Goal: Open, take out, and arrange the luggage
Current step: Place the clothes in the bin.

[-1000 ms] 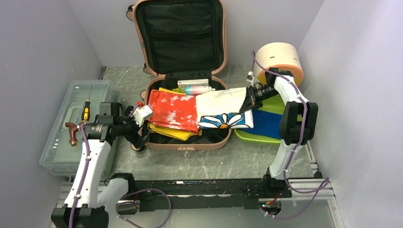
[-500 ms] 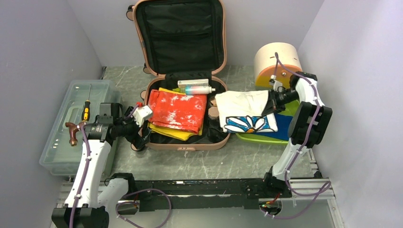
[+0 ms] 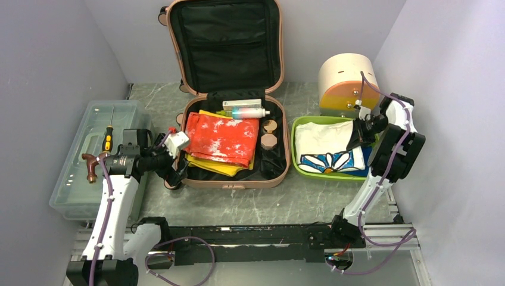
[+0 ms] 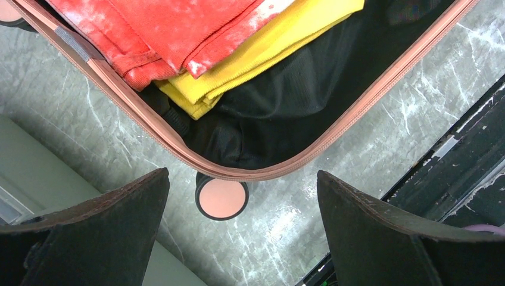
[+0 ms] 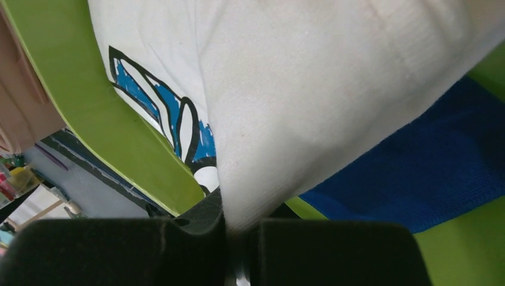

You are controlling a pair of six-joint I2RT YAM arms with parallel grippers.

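The salmon-pink luggage (image 3: 239, 179) lies open in the middle, lid propped up at the back. Inside it are a red-and-white cloth (image 3: 220, 138) over a yellow one (image 3: 217, 167), a tube (image 3: 245, 112) and two small round wooden pieces (image 3: 269, 134). My right gripper (image 3: 356, 136) is shut on a white cloth with a blue flower print (image 3: 329, 149) (image 5: 309, 77), which lies over the lime-green tray (image 3: 296, 161) (image 5: 77, 101) on a blue cloth (image 5: 429, 173). My left gripper (image 3: 176, 174) (image 4: 241, 202) hangs open at the luggage's front-left corner, above a wheel (image 4: 221, 198).
A clear plastic bin (image 3: 77, 179) at the left carries a screwdriver (image 3: 108, 137) and a brown-handled tool (image 3: 90, 167). A cream and orange cylinder (image 3: 346, 80) stands behind the tray. Grey walls close in on both sides. A black rail (image 3: 250, 235) runs along the near edge.
My right gripper has drawn the white flower cloth rightward out of the luggage and onto the green tray, uncovering the round wooden pieces. The left arm has stayed put.
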